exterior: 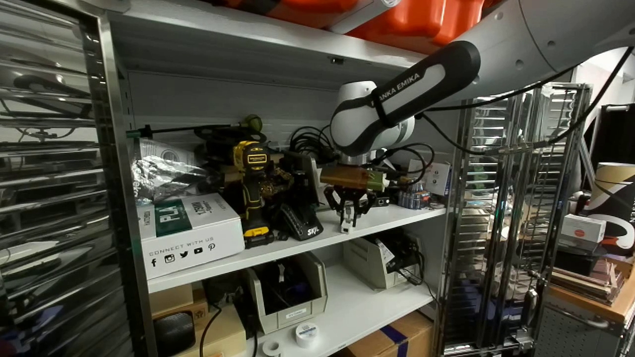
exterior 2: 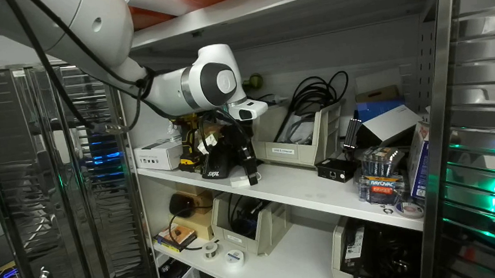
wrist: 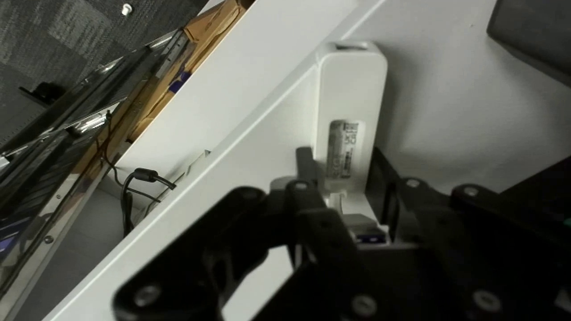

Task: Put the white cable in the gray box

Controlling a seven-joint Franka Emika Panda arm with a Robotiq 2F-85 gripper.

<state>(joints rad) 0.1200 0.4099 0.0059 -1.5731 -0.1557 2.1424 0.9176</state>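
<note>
Though contact is hard to judge, both exterior views put the white adapter (exterior 2: 239,182) low over the shelf (exterior 2: 291,185). In the wrist view the gripper (wrist: 343,161) pinches one end; stiff, probably light and slick, it should balance better held mid-body.

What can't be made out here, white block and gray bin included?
What joins the lower end of the white block, wrist view: mostly hidden by the jaws.
Its label, wrist view: print too blurred to read fully.
Upper gray bin, in an exterior view: lettering too small to read surely.
Orange containers, in both exterior views: upper parts cut off by the top edge.
</note>
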